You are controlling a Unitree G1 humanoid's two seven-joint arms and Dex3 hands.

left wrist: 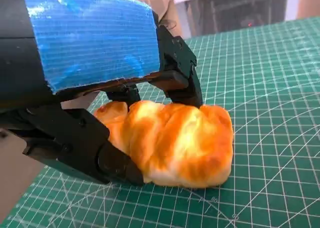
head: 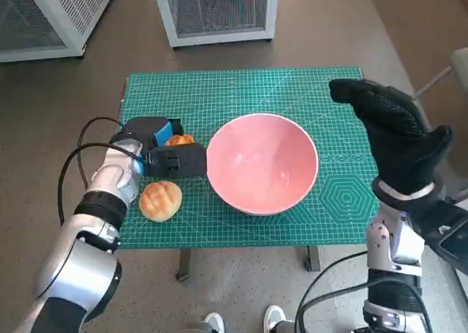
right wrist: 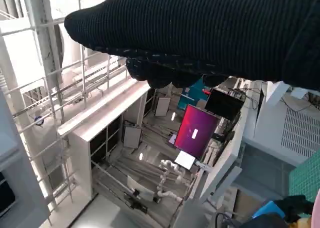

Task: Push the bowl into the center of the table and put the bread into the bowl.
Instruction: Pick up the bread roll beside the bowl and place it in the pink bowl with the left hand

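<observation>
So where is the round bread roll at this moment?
In the head view the round bread roll lies on the green mat near its front left corner, just in front of the left hand and left of the pink bowl.

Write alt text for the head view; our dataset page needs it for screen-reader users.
A pink bowl sits mid-table on a green cutting mat. The left robot hand reaches over a bread piece beside the bowl; a round bun lies nearer. The gloved right robot hand is raised, holding nothing.
</observation>
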